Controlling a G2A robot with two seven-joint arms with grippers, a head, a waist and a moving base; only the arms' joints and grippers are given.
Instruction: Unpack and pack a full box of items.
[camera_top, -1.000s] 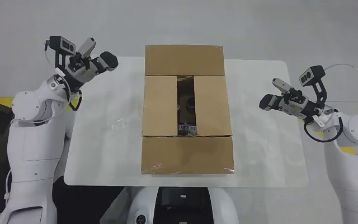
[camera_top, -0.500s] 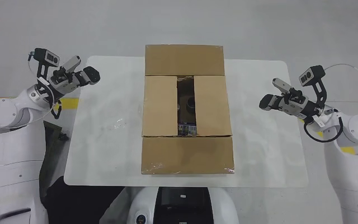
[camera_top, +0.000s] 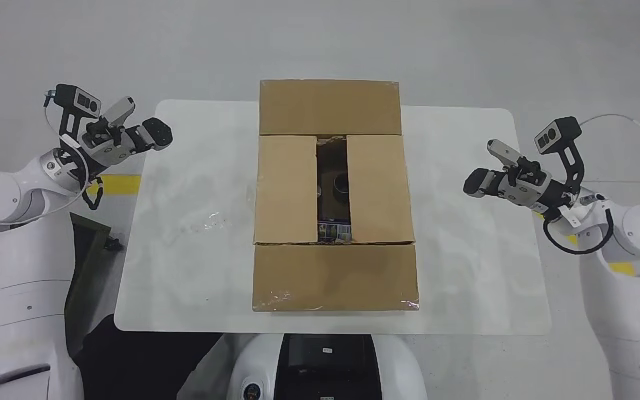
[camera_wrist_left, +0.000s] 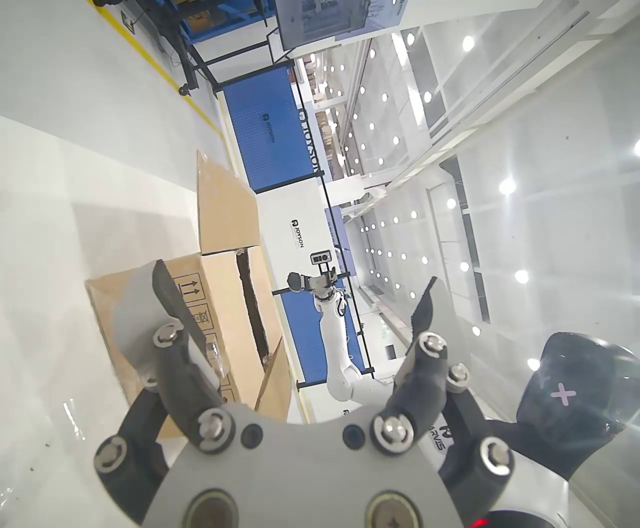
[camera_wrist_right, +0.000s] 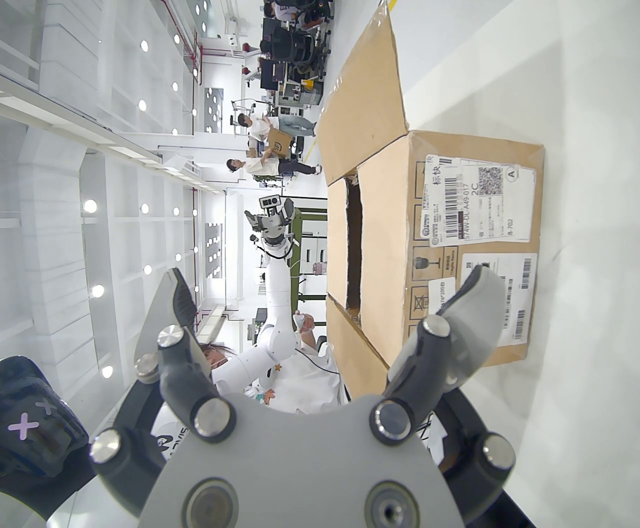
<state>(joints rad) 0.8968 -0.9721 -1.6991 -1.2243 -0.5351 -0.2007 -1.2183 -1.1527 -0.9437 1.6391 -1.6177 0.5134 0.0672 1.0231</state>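
Observation:
A brown cardboard box (camera_top: 285, 190) stands in the middle of the white table (camera_top: 190, 250). Its far and near flaps lie spread outward; the two side flaps are almost closed, leaving a narrow gap where dark items (camera_top: 335, 200) show. My left gripper (camera_top: 160, 132) hovers open at the table's far left corner, well clear of the box (camera_wrist_left: 220, 280). My right gripper (camera_top: 472, 183) hovers open over the right side of the table, aimed at the box (camera_wrist_right: 450, 210) with nothing between its fingers.
The box's labelled side wall (camera_wrist_right: 475, 205) faces the right arm. Bare table surface lies on both sides of the box (camera_top: 470, 260). A scrap of clear tape (camera_top: 210, 222) lies on the table left of the box.
My left arm has drawn back leftward, from over the table's far left part to its corner. The right arm and the box have not moved.

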